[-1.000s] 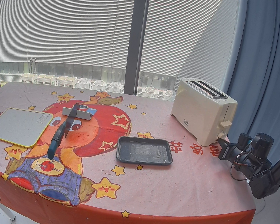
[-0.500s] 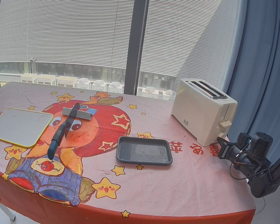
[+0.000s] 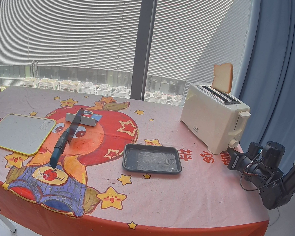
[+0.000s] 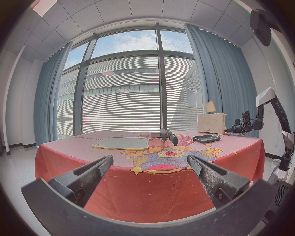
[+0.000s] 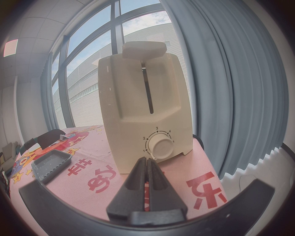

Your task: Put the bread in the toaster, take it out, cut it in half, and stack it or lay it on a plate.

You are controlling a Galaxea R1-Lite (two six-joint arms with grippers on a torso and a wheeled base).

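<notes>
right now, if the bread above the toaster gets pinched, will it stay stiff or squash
The bread is a thin slice standing above the toaster, so probably light and easy to tip. It looks flat and unbent, so likely fairly stiff, though a hard pinch might crush it.

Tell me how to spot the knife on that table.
On the pink cartoon tablecloth, look just right of the pale, yellow-rimmed cutting board. The knife lies there, dark blade propped on a small grey block. Only it is long, slim and teal-handled.
</notes>
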